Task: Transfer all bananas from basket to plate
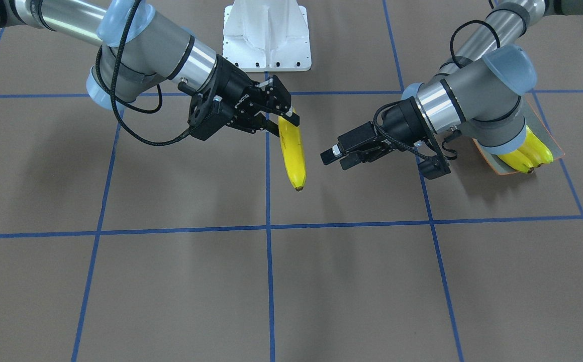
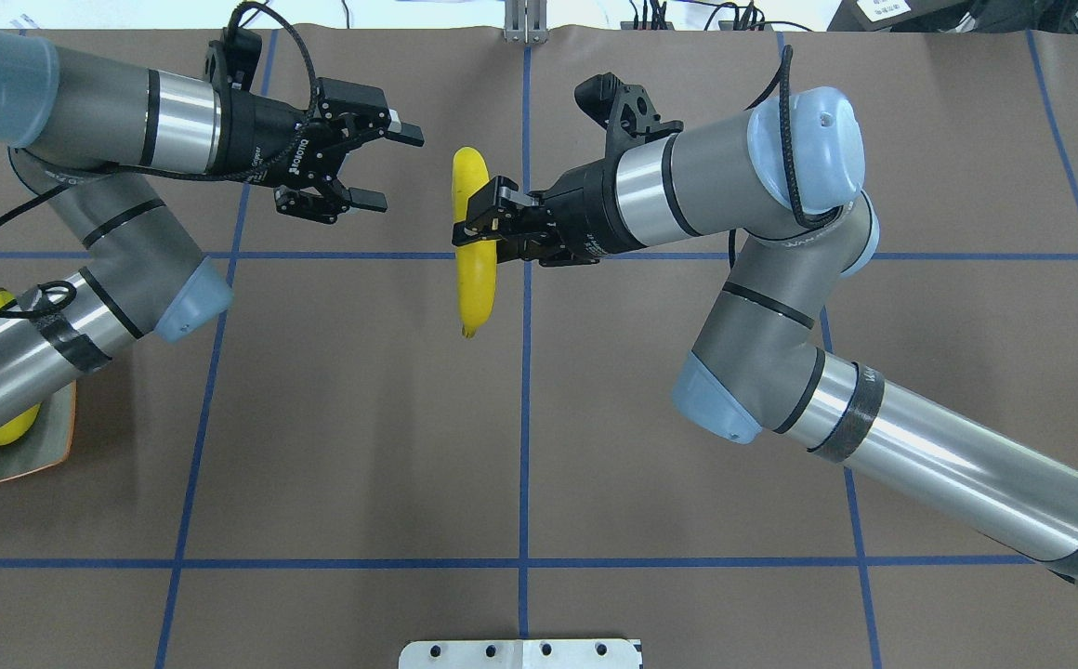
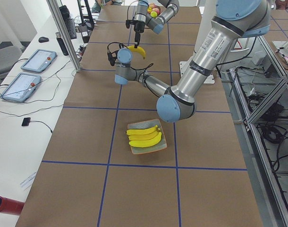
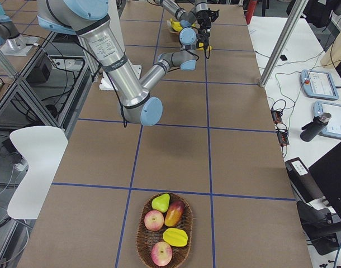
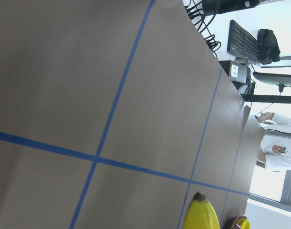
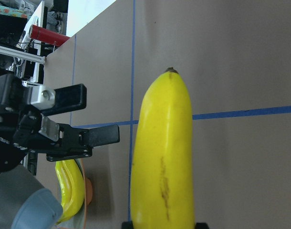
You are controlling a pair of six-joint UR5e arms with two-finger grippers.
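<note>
My right gripper (image 2: pixel 476 226) is shut on a yellow banana (image 2: pixel 474 251) around its middle, and the fruit hangs above the table's middle (image 1: pixel 293 153). It fills the right wrist view (image 6: pixel 164 157). My left gripper (image 2: pixel 400 169) is open and holds nothing, a short way from the banana's side (image 1: pixel 332 160); its two fingers also show (image 6: pixel 102 114). Other bananas (image 3: pixel 145 136) lie on the square orange-rimmed plate (image 3: pixel 162 144), under my left arm (image 1: pixel 527 155). The basket (image 4: pixel 145 241) stands at the table's far right end, with no banana visible in it.
The basket holds apples, a pear and other fruit (image 4: pixel 165 223). The robot's white base plate (image 1: pixel 266 35) lies between the arms. Tablets and cables sit on the side benches (image 3: pixel 38 60). A person (image 5: pixel 279 148) stands beyond the table.
</note>
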